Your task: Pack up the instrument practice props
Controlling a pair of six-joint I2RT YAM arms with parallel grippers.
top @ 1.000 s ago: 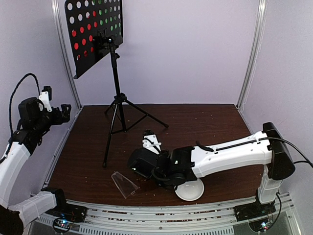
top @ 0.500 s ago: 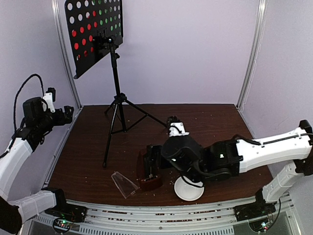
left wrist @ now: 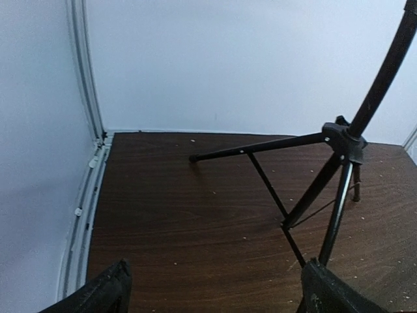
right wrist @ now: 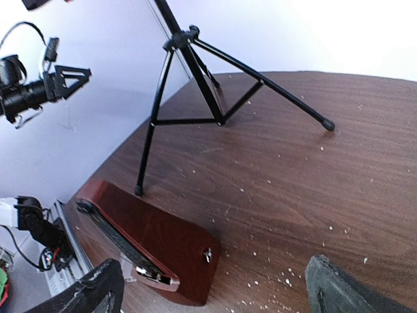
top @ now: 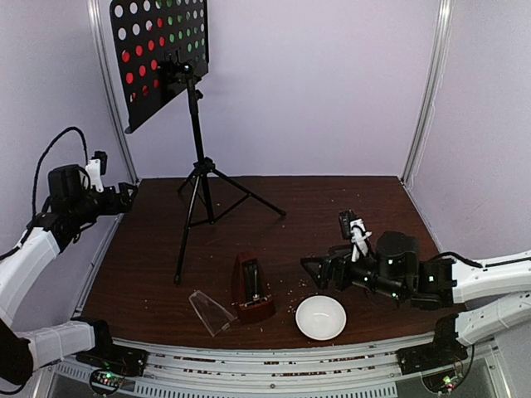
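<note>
The black perforated music stand [top: 192, 141] stands on its tripod at the back left, with red and green sheets [top: 162, 37] showing through the desk holes. Its legs show in the left wrist view [left wrist: 339, 169] and the right wrist view [right wrist: 195, 72]. The red-brown pyramid metronome [top: 250, 290] stands upright near the front, also in the right wrist view [right wrist: 153, 244]. Its clear cover [top: 211, 311] lies on the table to its left. My right gripper [top: 319, 267] is open and empty, right of the metronome. My left gripper [top: 129, 197] is open and empty, raised at the left edge.
A white bowl [top: 321, 317] sits at the front, right of the metronome and just below my right gripper. Small pale crumbs are scattered over the dark wooden table [top: 332, 207]. Metal frame posts [top: 427, 91] stand at the back corners.
My right arm has drawn back to the right, away from the metronome, which now stands uncovered and free. My left gripper has shifted slightly right.
</note>
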